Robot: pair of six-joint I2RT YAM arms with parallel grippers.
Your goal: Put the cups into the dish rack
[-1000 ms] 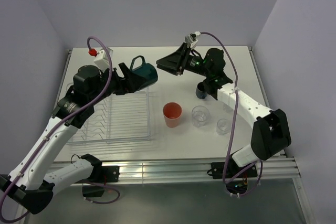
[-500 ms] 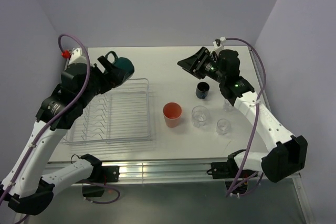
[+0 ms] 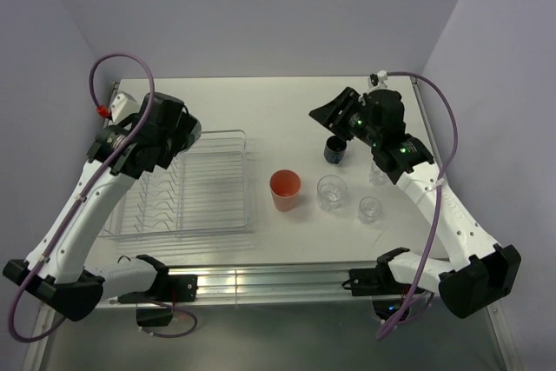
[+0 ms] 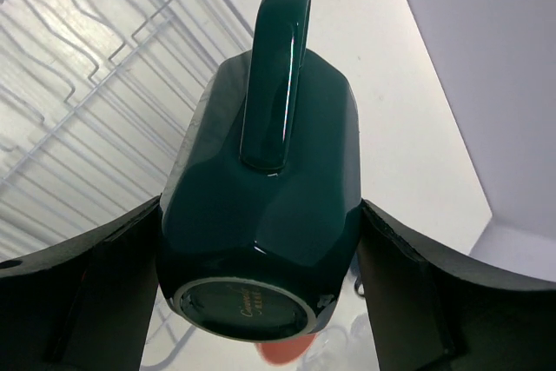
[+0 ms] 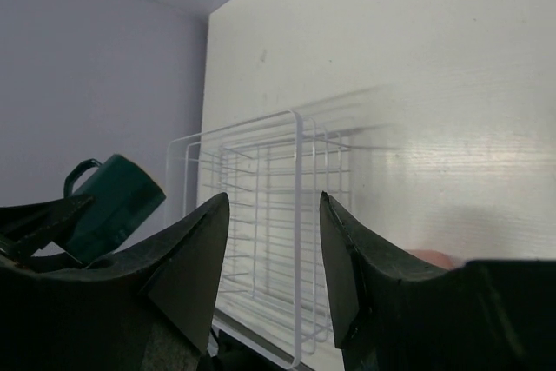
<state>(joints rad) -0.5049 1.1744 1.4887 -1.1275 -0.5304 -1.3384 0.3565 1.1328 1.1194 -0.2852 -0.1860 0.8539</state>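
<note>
My left gripper point(image 3: 176, 133) is shut on the dark teal mug point(image 4: 269, 197) and holds it on its side, base toward the wrist camera and handle up, above the far left of the transparent dish rack point(image 3: 208, 206). In the top view the wrist hides the mug. The mug also shows in the right wrist view point(image 5: 113, 202). My right gripper point(image 3: 328, 115) is open and empty, above and behind the navy mug point(image 3: 335, 150). The salmon-pink tumbler point(image 3: 285, 189) stands right of the rack. Three clear glasses point(image 3: 330, 193) point(image 3: 369, 208) point(image 3: 378, 171) stand to its right.
The rack point(image 4: 69, 84) holds no cups in view. Grey walls close the table at the back and both sides. The table's front rail point(image 3: 287, 280) runs along the near edge between the arm bases.
My left arm carried the teal mug leftward to above the rack's far-left part. My right arm drew back to the right, its gripper still open.
</note>
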